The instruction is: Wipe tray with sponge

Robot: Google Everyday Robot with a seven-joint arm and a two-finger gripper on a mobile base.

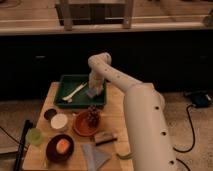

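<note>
At the right end of the tray (65,84), gripper (95,86) is down over the sponge (91,93), which lies on the tray floor. It's shut, but we can't tell whether it really has the sponge.

Risks as we see them:
- a white utensil (74,93) lies diagonally just left of the sponge, so a leftward stroke would likely shove it or jam against it
- tray looks light, so pushing hard could slide it on the table (116,102)
- a weak hold would leave the sponge behind

Surface: wooden table crowded with an orange plate (82,129), bowls and a grey-blue cloth (95,156). Speckled floor, dark cabinets behind.
</note>
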